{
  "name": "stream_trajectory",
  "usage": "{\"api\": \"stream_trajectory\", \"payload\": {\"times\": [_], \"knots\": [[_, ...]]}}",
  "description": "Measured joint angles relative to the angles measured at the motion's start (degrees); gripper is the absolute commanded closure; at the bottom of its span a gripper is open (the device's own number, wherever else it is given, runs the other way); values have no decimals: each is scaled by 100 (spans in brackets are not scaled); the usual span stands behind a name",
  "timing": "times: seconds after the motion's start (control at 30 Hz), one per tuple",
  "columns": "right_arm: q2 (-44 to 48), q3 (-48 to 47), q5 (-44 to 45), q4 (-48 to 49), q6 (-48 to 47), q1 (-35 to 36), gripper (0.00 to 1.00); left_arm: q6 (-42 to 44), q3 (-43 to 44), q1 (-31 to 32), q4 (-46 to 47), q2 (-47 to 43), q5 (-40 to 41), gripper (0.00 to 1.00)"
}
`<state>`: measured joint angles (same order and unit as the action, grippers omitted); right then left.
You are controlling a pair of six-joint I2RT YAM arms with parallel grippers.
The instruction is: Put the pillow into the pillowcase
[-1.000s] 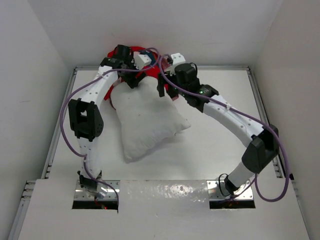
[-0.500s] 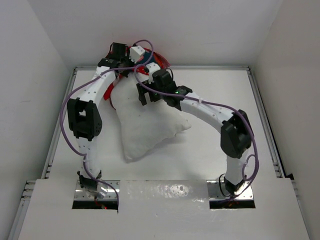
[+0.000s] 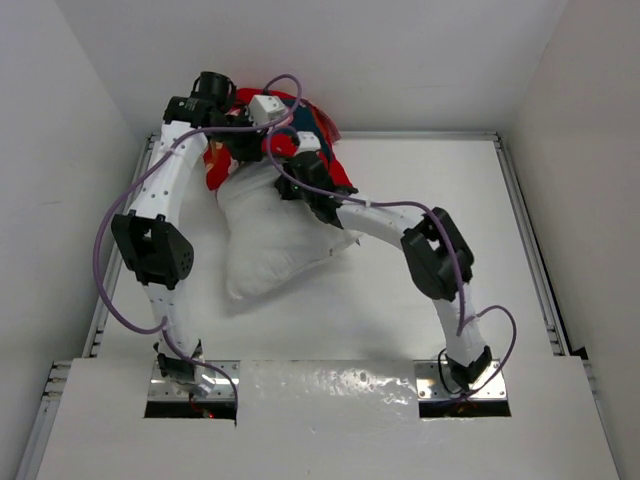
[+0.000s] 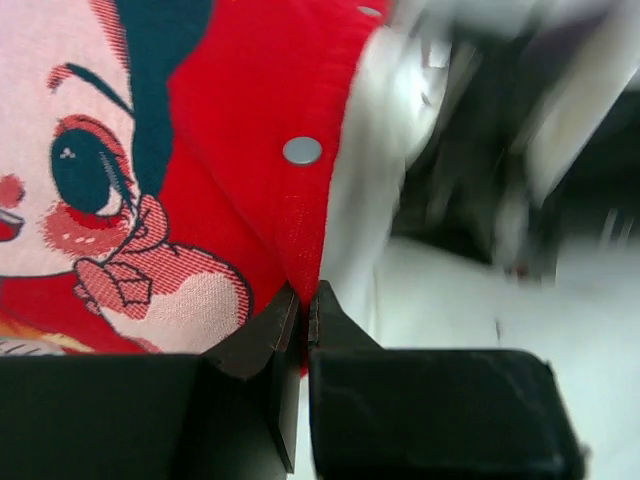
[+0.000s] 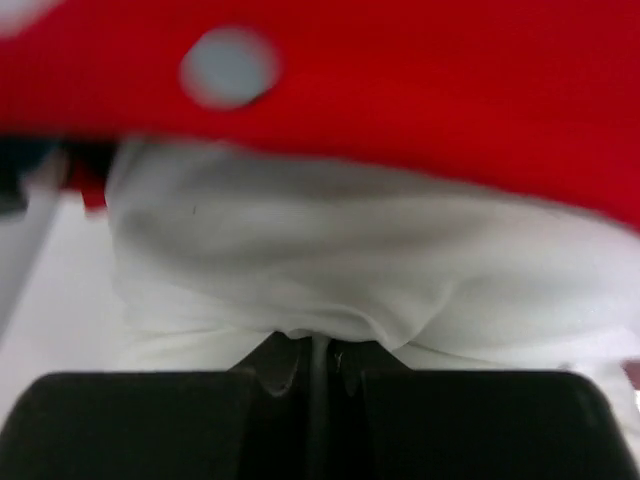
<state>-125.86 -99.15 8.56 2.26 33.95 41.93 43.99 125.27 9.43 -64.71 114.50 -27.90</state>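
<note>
left gripper (image 4: 303,300) is clamped on the pillowcase (image 4: 240,120) hem, right gripper (image 5: 312,352) is pinched shut on a pillow (image 5: 330,250) fold; both seen upper centre of the top view.

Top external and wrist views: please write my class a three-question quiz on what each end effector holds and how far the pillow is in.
1. True or false: the left end effector is shut on the red edge of the pillowcase.
2. Which does the right end effector pinch? A the pillow; B the pillowcase; C nothing.
3. Fill in: seen from above, most of the pillow lies ____ the pillowcase.
Key: 1 true; 2 A; 3 outside.
</note>
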Motion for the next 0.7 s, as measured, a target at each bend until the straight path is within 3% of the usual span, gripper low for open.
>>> {"api": "stream_trajectory", "payload": {"times": [0.1, 0.23, 0.47, 0.6, 0.7], "knots": [[562, 1067, 743, 1276, 398, -22, 100, 92, -155, -7, -179, -157, -258, 100], [555, 820, 2238, 1926, 424, 2, 100, 118, -225, -7, -258, -184, -678, 100], [-590, -1757, 4312, 1309, 367, -212, 100, -153, 319, -17, -221, -190, -1996, 100], [-905, -1823, 4813, 675, 833, -442, 100, -321, 470, -24, -308, -341, -2218, 100], [-929, -1320, 4953, 385, 1211, -538, 100, -374, 190, -35, -398, -470, -2286, 100]]}}
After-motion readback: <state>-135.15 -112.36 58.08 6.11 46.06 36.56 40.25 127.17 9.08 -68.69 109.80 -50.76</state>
